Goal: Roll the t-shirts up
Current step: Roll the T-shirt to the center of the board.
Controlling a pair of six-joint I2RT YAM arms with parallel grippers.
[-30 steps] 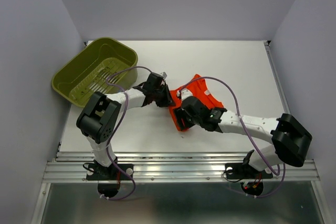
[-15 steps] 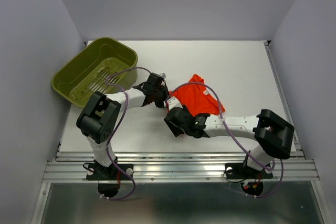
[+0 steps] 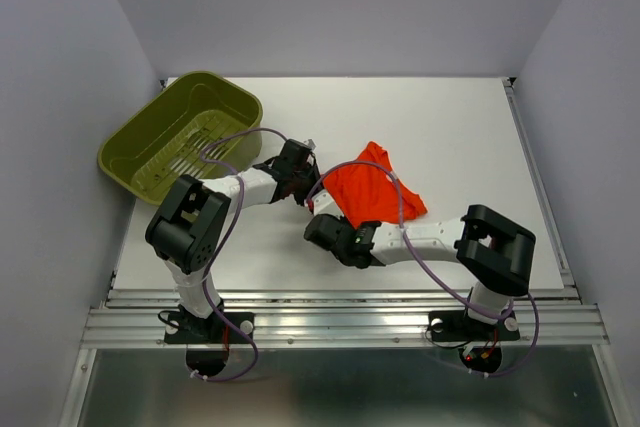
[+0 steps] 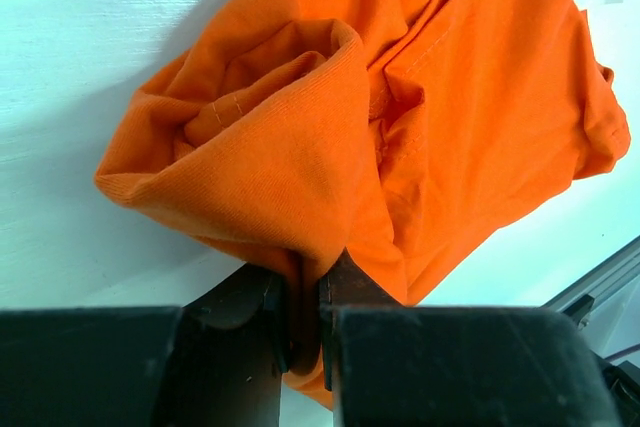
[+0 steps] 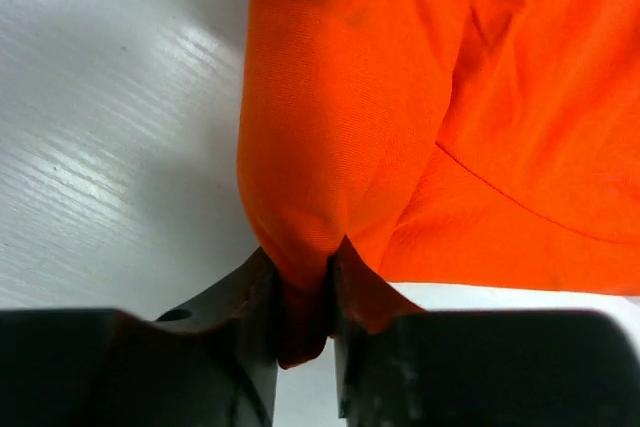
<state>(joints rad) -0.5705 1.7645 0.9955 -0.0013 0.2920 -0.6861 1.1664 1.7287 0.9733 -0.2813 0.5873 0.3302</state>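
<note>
Pinching a bunched fold of the t-shirt [image 4: 300,147] tight between the left fingers [image 4: 255,322], right at their tips. Gripping a second, rounded fold the same way between the right fingers [image 5: 250,312], with a small tab of cloth poking out just behind the pads. Outward from both pinches, nothing but loose, crumpled orange lying on the tabletop [image 3: 450,127], well apart from the basket [image 3: 150,142] off past the left fingers. Probably catching more than one layer in each pinch, though hard to tell from these views.

Risks from here:
- Pulling the two pinches apart, or turning them unevenly, and ending with a twisted wad rather than a roll.
- Dragging the whole garment across the smooth tabletop instead of winding it, for lack of anything pinning the far edge.
- Losing the shallow tip grip mid-turn and letting the fold spring open.
</note>
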